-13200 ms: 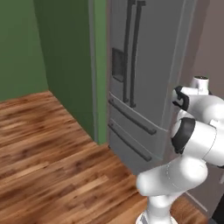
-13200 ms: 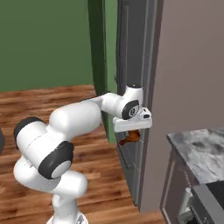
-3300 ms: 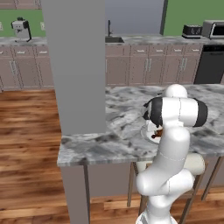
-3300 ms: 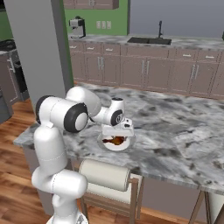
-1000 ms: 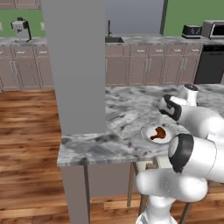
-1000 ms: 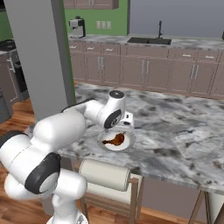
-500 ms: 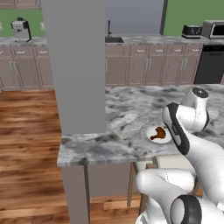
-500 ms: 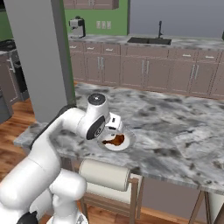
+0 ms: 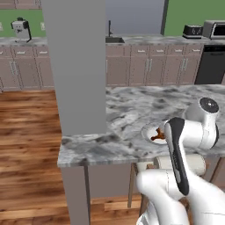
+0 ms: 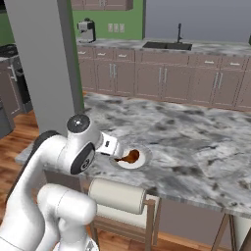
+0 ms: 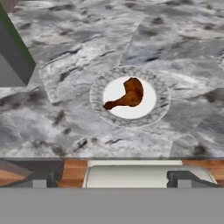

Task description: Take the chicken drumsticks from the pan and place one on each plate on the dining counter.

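In the left base view, the dining counter (image 9: 132, 110) runs marbled across the middle, with the square grey pillar (image 9: 77, 66) rising from its left end. A plate (image 9: 151, 131) sits near the counter's front edge, at about four o'clock from the pillar's foot, and a chicken drumstick (image 9: 159, 136) lies on it, partly covered by the white arm. A pale stool (image 9: 182, 165) stands under the counter edge, at six o'clock from the plate.

In the right base view, the plate (image 10: 139, 158) lies close to the counter's near edge with the drumstick (image 10: 130, 157) resting on it. The gripper (image 10: 116, 151) hangs at nine o'clock from the plate, just beside its rim, and its fingers stand apart, grasping nothing. The stool (image 10: 117, 196) is at six o'clock below the plate.

In the hand view, the plate (image 11: 98, 94) sits at the centre, the drumstick (image 11: 129, 94) lying across its white middle, thick end toward one o'clock and thin end toward eight o'clock. The pillar (image 11: 13, 61) is at ten o'clock.
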